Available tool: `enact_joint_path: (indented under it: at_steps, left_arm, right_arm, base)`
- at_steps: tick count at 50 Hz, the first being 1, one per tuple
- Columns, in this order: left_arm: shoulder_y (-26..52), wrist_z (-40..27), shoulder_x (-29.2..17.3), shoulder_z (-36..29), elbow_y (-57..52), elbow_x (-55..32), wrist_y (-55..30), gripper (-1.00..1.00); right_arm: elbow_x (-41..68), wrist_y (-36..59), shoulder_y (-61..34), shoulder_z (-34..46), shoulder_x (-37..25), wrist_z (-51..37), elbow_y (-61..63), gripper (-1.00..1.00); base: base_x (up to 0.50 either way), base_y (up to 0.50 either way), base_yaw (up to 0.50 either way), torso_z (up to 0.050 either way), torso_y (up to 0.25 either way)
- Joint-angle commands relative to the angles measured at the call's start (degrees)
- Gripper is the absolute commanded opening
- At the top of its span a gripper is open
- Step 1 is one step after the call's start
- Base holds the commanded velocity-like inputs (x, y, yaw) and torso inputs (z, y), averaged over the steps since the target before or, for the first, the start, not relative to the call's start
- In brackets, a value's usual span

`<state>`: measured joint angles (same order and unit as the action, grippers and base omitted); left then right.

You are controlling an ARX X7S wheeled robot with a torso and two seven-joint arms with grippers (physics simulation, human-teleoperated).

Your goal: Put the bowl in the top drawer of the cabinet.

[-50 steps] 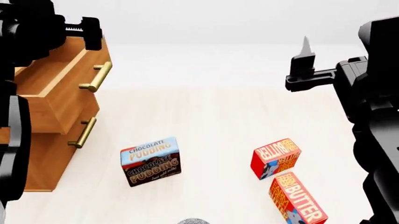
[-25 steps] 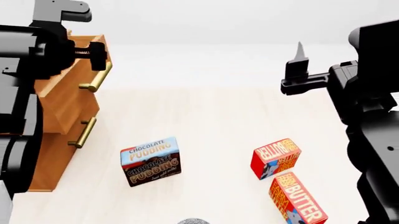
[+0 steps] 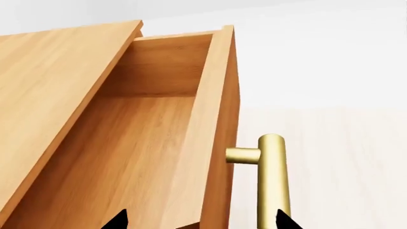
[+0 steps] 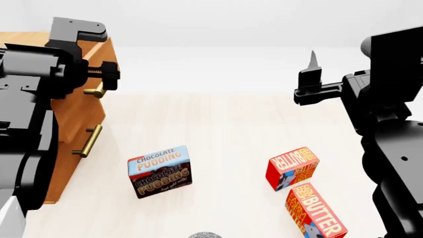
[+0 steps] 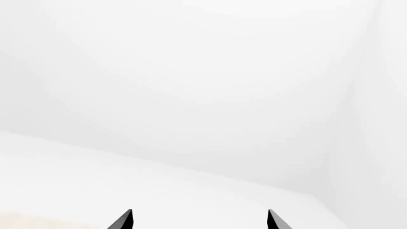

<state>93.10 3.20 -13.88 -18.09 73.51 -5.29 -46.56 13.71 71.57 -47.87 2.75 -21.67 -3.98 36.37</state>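
Since a second ago: left gripper [image 3: 200, 222] lowered before top drawer [image 3: 159, 143], jaws wide, straddling its front panel; arm now hides much of cabinet [image 4: 69, 124]. Right gripper [image 5: 200, 220] spread, empty, facing blank wall. Bowl [image 4: 205, 234]: only a sliver shows, cut off at frame bottom.

1. The left gripper [image 3: 198, 220] is raised at the left of the head view, its fingertips spread wide apart.
2. The right gripper [image 5: 198, 219] is raised at the right, fingertips likewise apart, holding nothing.
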Motion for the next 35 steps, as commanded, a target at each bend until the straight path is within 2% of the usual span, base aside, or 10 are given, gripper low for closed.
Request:
enact_joint_path:
  at_steps: [1, 13, 35]
  left_arm:
    - [-2.7, 3.8, 1.6, 1.2, 0.7, 0.3, 0.1, 1.0]
    - [-10.6, 5.9, 2.0, 2.0, -18.6, -2.3, -10.1, 1.0]
    - [-15.2, 8.3, 5.8, 2.5, -24.3, -5.8, -12.3, 1.0]
  right_arm:
    - [0.1, 0.0, -0.2, 0.5, 0.0, -0.2, -0.3, 1.0]
    - [0.2, 0.4, -0.5, 1.1, 0.1, -0.6, -0.2, 1.0]
    - [0.6, 1.6, -1.5, 1.4, -0.1, -1.0, 0.4, 1.0]
  base:
    - [0.0, 0.0, 0.0, 0.0, 0.0]
    - [0.0, 0.0, 0.0, 0.0, 0.0]
    - [0.0, 0.0, 0.0, 0.0, 0.0]
